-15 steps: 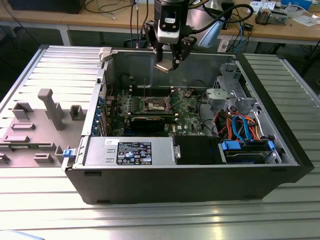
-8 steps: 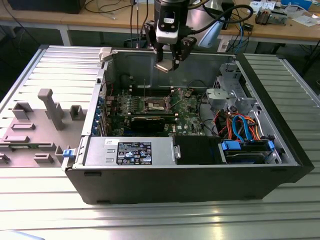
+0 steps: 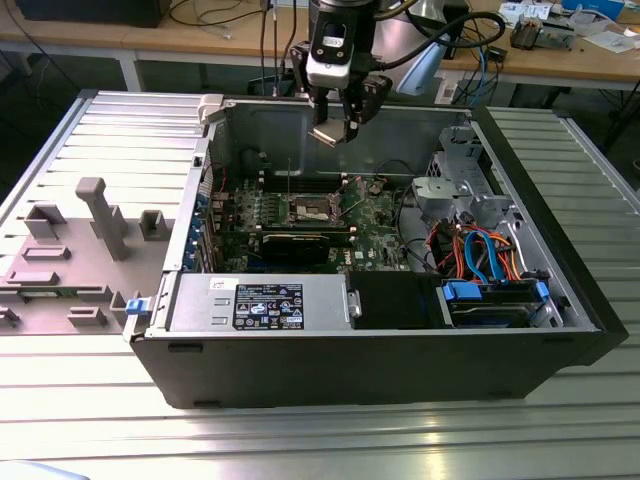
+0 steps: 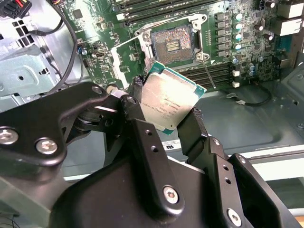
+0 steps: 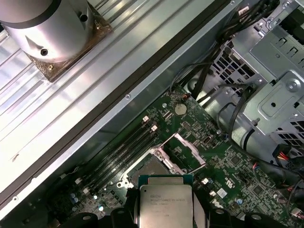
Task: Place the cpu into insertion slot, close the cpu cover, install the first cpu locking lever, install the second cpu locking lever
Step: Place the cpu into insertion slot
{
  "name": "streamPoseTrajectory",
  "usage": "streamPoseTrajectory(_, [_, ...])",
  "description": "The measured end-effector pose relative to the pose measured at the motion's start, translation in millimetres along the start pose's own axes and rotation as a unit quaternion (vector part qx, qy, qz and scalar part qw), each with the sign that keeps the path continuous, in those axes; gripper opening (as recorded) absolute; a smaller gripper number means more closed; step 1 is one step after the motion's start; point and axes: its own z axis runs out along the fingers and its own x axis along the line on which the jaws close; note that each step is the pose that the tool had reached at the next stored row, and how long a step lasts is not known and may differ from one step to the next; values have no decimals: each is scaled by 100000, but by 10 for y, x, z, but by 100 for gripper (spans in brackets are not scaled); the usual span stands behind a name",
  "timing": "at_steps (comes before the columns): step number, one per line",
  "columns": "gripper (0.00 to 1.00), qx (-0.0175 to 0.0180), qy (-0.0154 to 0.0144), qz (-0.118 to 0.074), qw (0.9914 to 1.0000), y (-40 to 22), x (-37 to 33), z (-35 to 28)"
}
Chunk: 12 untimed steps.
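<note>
Our tool (image 3: 335, 130), clamped on the cpu (image 4: 170, 99), hangs above the insertion slot (image 4: 172, 45). The cpu cover (image 5: 192, 150) beside that slot stands open, so we judge the insertion unfinished.

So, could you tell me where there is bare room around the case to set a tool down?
The ribbed table is bare in front of the case and to the exterior view's right. To the exterior view's left, grey fixture blocks crowd it. Inside, power supply and cables leave little room; the gripper holds the cpu above the board.
</note>
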Motion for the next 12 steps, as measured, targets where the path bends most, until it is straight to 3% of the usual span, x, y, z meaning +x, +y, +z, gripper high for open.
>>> streamPoseTrajectory(12, [54, -38, -152, 1771, 99984, -5, 2, 35])
